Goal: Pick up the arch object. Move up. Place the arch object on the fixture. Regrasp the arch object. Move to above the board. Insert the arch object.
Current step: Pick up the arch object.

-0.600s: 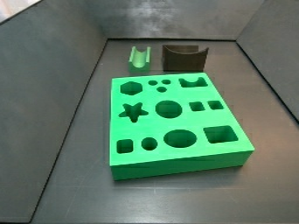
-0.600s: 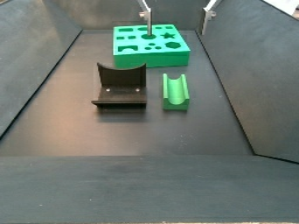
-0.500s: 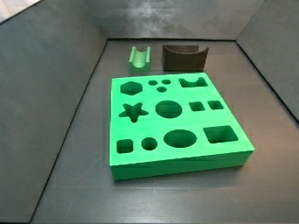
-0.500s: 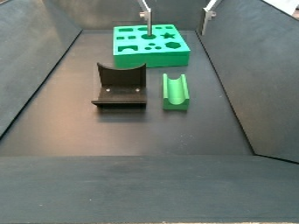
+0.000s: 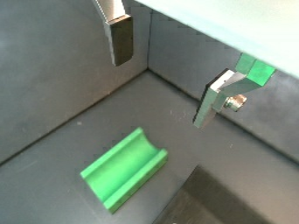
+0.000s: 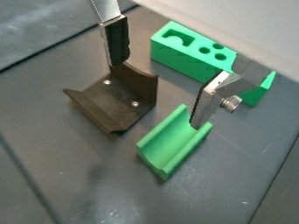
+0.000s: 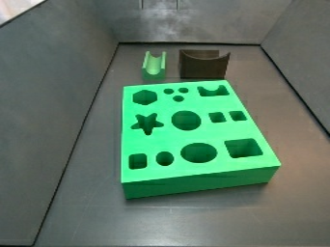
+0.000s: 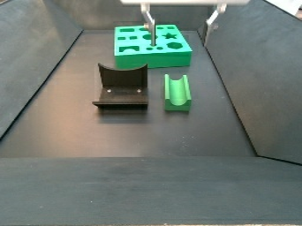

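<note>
your gripper (image 6: 163,74) hangs high above the tabletop (image 6: 47,166) with its jaws spread wide and nothing between them. both flat silver fingers (image 6: 114,39) show in both wrist views, each ending in a dark pad, with open air in the gap.

below the jaws lies the arch piece (image 6: 173,140), a small light-green block resting with its curved channel facing up. in a side view it sits just beside the dark fixture (image 8: 119,86), apart from it, not touching. the fixture is a brown-black bracket with an upright back wall. farther off lies the large green board (image 7: 194,137) with its star, hexagon, round and square holes; it is well apart from the arch piece.

nothing is picked up yet, so the first step is still ahead.

the arch piece looks like rigid moulded plastic: likely light, stiff and smooth, so it may slip under a shallow pinch. you would probably do best closing on its two long flat outer sides, near the middle of its length, with the pads square to those faces.
</note>
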Motion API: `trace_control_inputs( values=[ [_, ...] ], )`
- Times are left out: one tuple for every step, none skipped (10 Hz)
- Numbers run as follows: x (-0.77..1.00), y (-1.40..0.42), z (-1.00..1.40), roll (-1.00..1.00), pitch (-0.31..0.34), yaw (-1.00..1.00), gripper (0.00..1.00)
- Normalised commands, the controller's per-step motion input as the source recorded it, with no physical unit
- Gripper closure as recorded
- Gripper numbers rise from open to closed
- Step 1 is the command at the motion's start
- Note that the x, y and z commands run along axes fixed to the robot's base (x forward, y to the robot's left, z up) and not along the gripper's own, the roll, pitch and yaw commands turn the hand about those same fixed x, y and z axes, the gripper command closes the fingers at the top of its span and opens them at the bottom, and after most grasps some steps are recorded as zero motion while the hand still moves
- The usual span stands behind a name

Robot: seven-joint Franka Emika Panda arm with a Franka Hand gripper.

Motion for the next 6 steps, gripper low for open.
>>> trace_control_inputs(
  values=[
    [0.00,-0.30,-1.00,0.00,-0.103,-0.20,0.00],
    [0.00,-0.29,-1.00,0.00,-0.107,-0.16,0.00],
    [0.00,-0.28,-1.00,0.00,-0.104,-0.12,0.00],
    [0.00,-0.20,-0.99,-0.05,-0.071,-0.09,0.00],
    [-0.01,-0.03,-0.83,-0.15,-0.027,0.00,0.00],
    [-0.03,0.00,-0.77,-0.19,0.000,0.00,0.00]
  ],
)
